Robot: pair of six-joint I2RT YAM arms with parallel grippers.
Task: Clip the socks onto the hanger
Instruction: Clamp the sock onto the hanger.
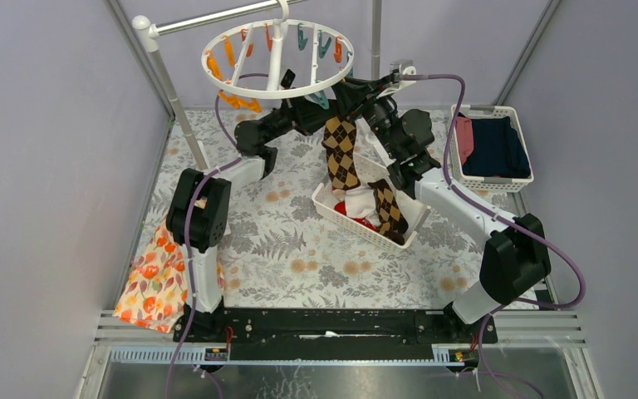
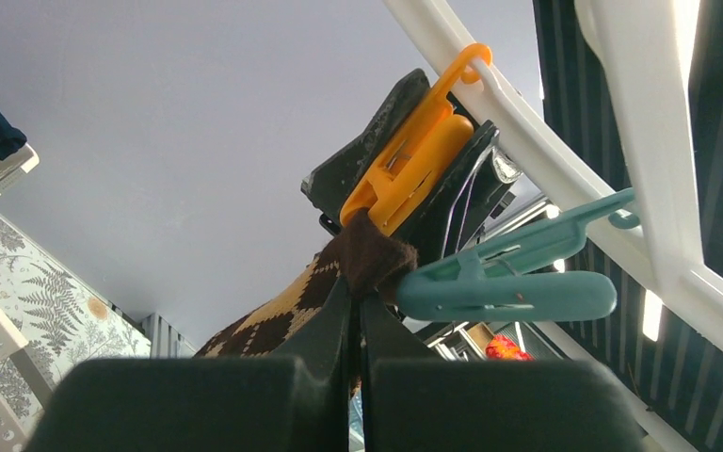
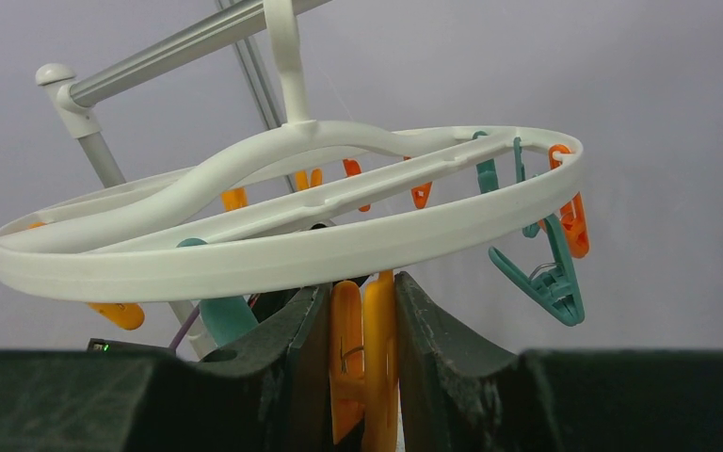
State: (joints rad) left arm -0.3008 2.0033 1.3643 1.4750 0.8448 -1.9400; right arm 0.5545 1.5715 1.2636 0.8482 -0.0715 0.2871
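The white round hanger (image 1: 276, 83) hangs from a rail at the back, with orange and teal clothespins on its rim (image 3: 282, 247). My left gripper (image 2: 356, 311) is shut on the dark cuff of a brown argyle sock (image 2: 273, 315), held up to an orange clothespin (image 2: 412, 165). My right gripper (image 3: 362, 311) is shut on that orange clothespin (image 3: 362, 363), squeezing its handles just under the rim. The sock (image 1: 342, 154) hangs down over the white basket (image 1: 329, 211), which holds a second argyle sock (image 1: 389, 212), a red sock (image 1: 350, 209) and a whitish one (image 1: 359, 198).
A teal clothespin (image 2: 513, 282) hangs right beside the held sock. A second white basket (image 1: 466, 176) with navy and pink folded clothes stands at the right. An orange floral cloth (image 1: 151, 278) lies at the left table edge. The rail post (image 1: 170, 91) stands at the back left.
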